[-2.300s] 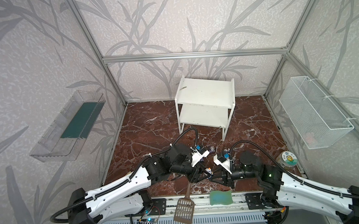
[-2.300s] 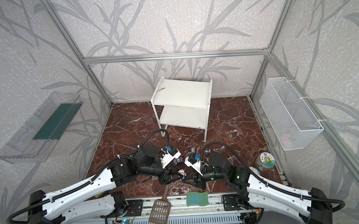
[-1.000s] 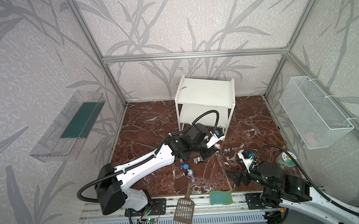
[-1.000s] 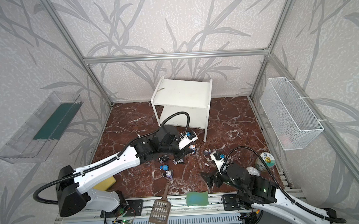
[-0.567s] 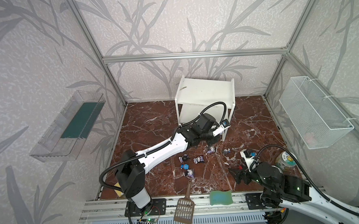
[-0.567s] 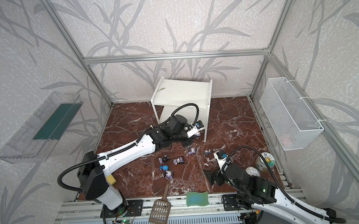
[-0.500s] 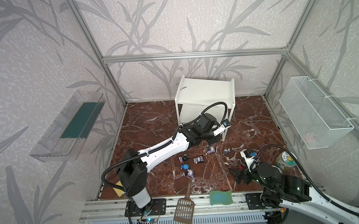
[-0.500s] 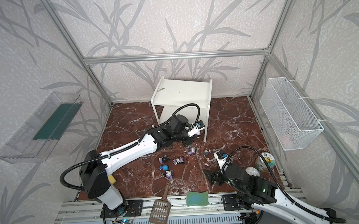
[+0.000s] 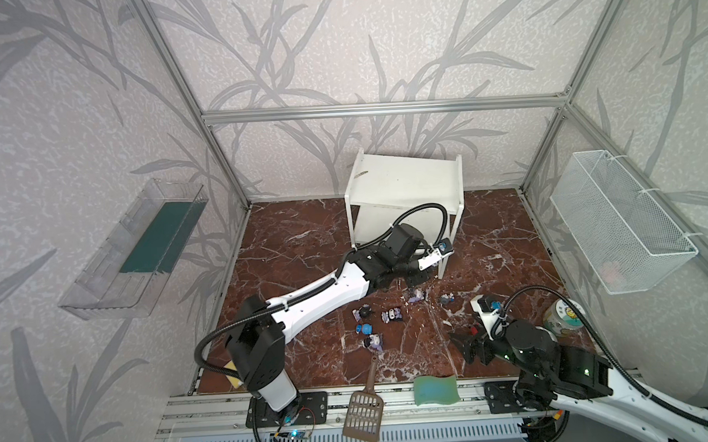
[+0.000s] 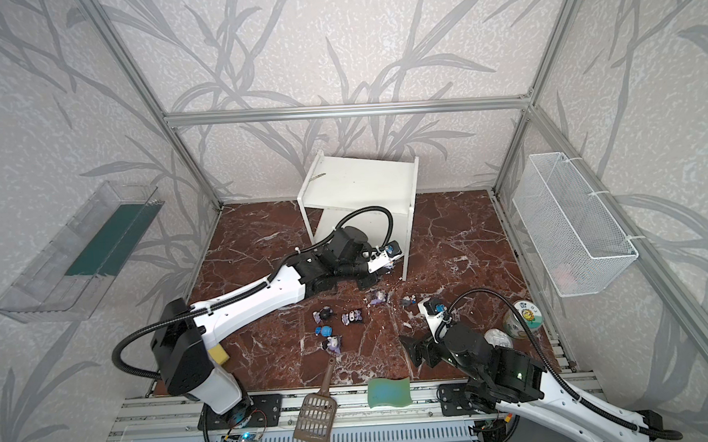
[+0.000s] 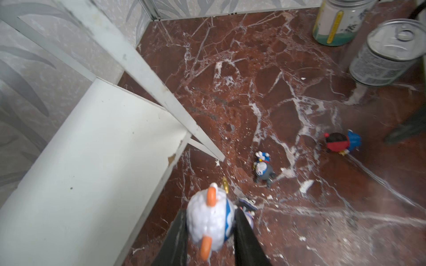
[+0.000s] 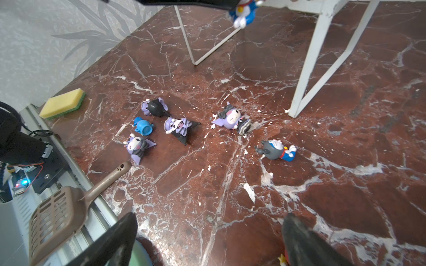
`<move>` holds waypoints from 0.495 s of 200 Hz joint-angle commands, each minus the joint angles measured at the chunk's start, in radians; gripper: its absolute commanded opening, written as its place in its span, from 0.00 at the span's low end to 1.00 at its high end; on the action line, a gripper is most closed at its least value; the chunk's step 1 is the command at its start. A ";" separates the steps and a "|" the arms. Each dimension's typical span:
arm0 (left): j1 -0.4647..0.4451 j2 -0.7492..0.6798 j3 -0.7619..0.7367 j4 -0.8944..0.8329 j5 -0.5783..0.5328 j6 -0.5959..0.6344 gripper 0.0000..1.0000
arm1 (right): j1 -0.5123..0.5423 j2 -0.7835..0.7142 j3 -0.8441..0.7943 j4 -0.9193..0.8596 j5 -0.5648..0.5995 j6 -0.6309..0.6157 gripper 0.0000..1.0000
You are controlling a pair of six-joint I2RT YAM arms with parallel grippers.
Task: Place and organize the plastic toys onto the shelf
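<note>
Now gripping white-head toy (image 11: pixel 204 218) w/ L gripper (image 11: pixel 211 215), just beside shelf (image 11: pixel 92 161) lower-board corner, above floor (image 11: pixel 265 103). Holding R gripper (image 12: pixel 211 217) low near red-black toy (image 11: pixel 337 142), fingers (image 12: pixel 299 237) spread wide apart.

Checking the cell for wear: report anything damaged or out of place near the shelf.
The shelf has a chipped corner on its lower board, showing brown, and white flakes litter the floor by its leg. The grey-headed toy lies toppled nearby.

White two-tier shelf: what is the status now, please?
Left gripper shut on white-headed blue plastic figurine, beside lower board of white two-tier shelf. Right gripper open, empty. Thin shelf leg close beside it.
</note>
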 commanded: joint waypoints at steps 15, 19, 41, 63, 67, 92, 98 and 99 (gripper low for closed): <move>-0.005 -0.175 -0.047 -0.185 0.196 -0.023 0.25 | 0.004 0.067 0.020 0.161 -0.143 -0.118 0.88; -0.008 -0.192 -0.057 -0.194 0.210 -0.030 0.25 | 0.005 0.075 0.021 0.177 -0.159 -0.121 0.88; -0.024 -0.267 -0.095 -0.231 0.281 -0.080 0.25 | 0.004 0.108 0.022 0.268 -0.266 -0.141 0.84; -0.060 -0.316 -0.106 -0.289 0.282 -0.122 0.24 | 0.005 0.128 0.034 0.336 -0.341 -0.133 0.80; -0.067 -0.327 -0.111 -0.292 0.283 -0.129 0.24 | 0.004 0.131 0.036 0.346 -0.349 -0.130 0.79; -0.104 -0.401 -0.170 -0.264 0.283 -0.168 0.24 | 0.005 0.169 0.051 0.409 -0.417 -0.112 0.75; -0.107 -0.415 -0.181 -0.262 0.290 -0.176 0.24 | 0.004 0.180 0.055 0.427 -0.435 -0.109 0.74; -0.108 -0.416 -0.183 -0.261 0.292 -0.176 0.24 | 0.004 0.181 0.055 0.430 -0.437 -0.109 0.74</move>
